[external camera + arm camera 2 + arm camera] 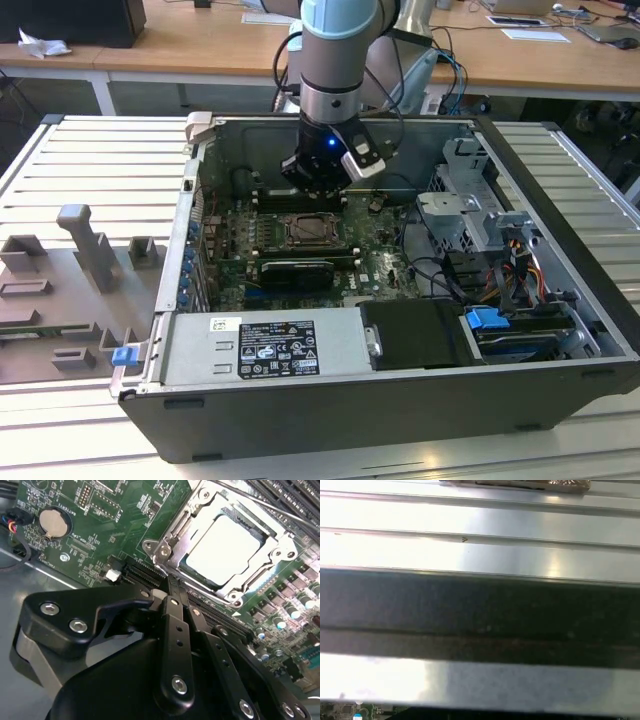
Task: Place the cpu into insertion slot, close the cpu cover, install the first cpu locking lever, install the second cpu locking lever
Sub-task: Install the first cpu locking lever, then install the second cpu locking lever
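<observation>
The cpu [224,547] lies flat in the insertion slot [312,232] on the green board, its pale metal top showing through the window of the cpu cover [274,544]. The silver cover frame is down over the chip. A thin metal lever rod [280,511] runs along one side of the socket. In the second wrist view my gripper [172,586] is shut with nothing between its black fingers [172,630], the tips close beside the socket's edge. In the exterior view the gripper [318,195] hangs just above the socket's far side.
The open case's walls [560,210] surround the board. A labelled power supply [275,350] lies along the front, a drive cage [470,200] and cables stand at the exterior view's right. A long black card [295,270] sits before the socket. Coin battery [52,522]. Grey fixtures [85,245].
</observation>
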You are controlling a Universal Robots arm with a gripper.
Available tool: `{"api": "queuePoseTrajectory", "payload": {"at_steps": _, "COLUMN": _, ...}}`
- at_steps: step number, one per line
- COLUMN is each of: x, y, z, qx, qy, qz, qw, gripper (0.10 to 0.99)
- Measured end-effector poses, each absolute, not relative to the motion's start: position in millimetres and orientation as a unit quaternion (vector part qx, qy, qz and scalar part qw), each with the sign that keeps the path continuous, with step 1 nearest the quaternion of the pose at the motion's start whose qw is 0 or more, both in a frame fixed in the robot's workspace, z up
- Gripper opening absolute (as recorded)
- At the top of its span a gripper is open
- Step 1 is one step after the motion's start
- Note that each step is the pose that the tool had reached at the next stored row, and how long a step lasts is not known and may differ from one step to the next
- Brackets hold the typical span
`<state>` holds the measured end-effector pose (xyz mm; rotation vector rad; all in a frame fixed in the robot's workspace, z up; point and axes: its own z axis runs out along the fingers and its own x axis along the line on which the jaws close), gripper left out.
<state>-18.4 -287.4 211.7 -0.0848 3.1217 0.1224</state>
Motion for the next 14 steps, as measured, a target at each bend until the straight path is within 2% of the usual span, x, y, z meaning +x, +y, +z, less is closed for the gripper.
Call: {"api": "queuePoseTrajectory", "payload": {"at_steps": 14, "x": -18.4, "y": -291.6, "z": 211.7, "qx": -0.027, "qy": 0.999, "qz": 0.039, "qw": 0.008, "gripper": 0.106}}
